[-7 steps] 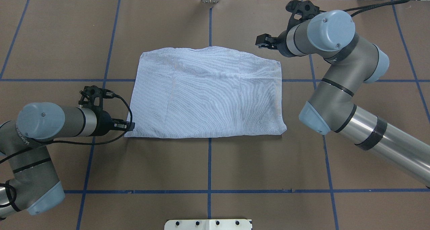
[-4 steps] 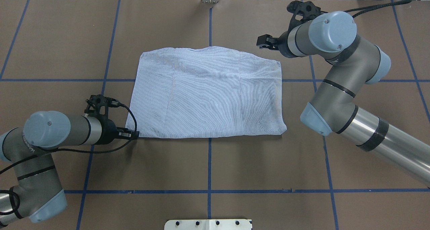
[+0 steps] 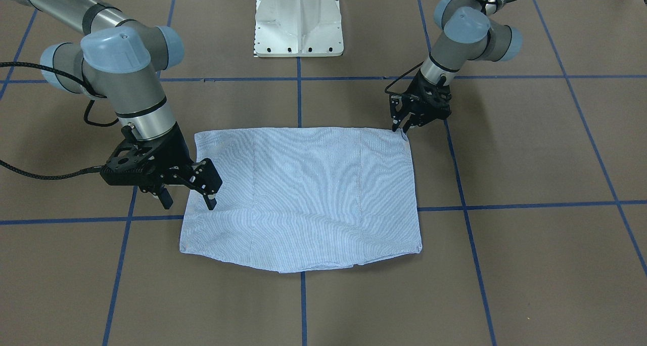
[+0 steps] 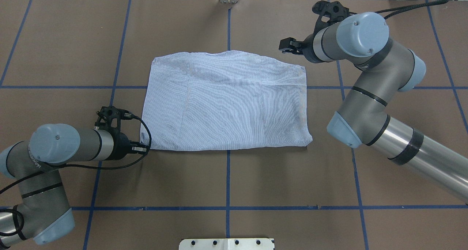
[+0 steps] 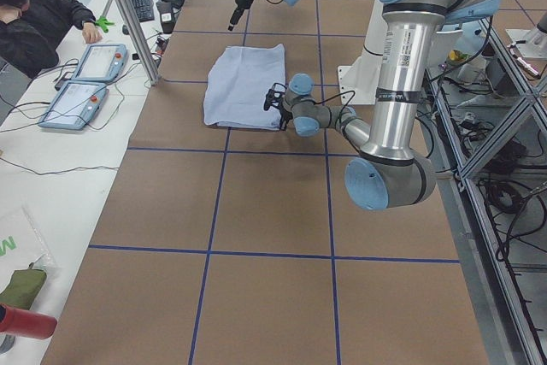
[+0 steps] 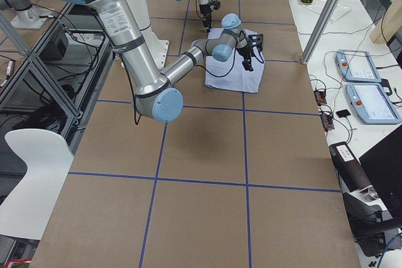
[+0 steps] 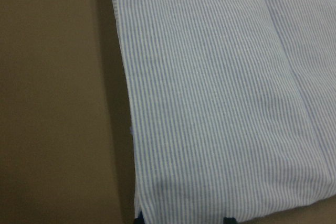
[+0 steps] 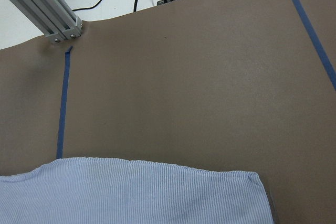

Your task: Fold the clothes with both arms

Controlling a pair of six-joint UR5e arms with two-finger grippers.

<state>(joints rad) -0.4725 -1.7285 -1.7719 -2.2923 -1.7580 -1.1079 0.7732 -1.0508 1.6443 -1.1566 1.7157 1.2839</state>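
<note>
Two risks apply. The left gripper (image 4: 144, 147), jaws apart, sits at the near left corner of the shirt (image 4: 226, 100), which lies folded flat at the centre of the table (image 4: 226, 177). A shallow closure may catch only the top layer and split the stack. The right gripper (image 3: 187, 200), likewise spread, hangs near the far right corner without touching it, so uneven lifting would skew the fold. The white pedestal (image 3: 299, 17) stands well apart and blocks neither arm.

No text reads clearly; lettering on the left arm (image 4: 33, 158) is too blurred to make out.
</note>
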